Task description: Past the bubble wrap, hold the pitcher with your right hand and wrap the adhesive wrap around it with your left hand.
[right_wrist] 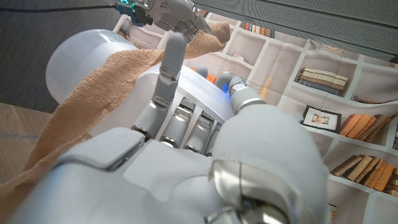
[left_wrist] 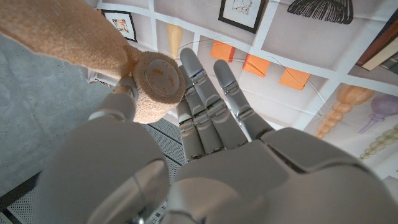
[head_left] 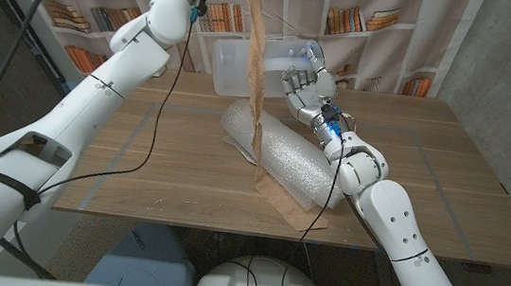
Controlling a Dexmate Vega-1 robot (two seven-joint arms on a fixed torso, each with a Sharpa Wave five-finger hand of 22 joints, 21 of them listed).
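A translucent pitcher (head_left: 249, 66) sits past the bubble wrap roll (head_left: 277, 160), and my right hand (head_left: 305, 89) holds it from the right with fingers spread against its side. In the right wrist view the same hand (right_wrist: 186, 130) presses on the pitcher (right_wrist: 87, 53). My left hand (left_wrist: 217, 124) is raised high and pinches the tan adhesive wrap roll (left_wrist: 158, 78). A long strip of the wrap (head_left: 258, 77) hangs down in front of the pitcher, and its end lies on the table (head_left: 289, 207). The strip (right_wrist: 93, 106) drapes across the bubble wrap roll.
The wooden table (head_left: 442, 182) has bare surface to the left and right of the bubble wrap. A curtain printed with bookshelves (head_left: 373, 22) hangs behind. A black cable (head_left: 156, 142) from the left arm trails across the table's left part.
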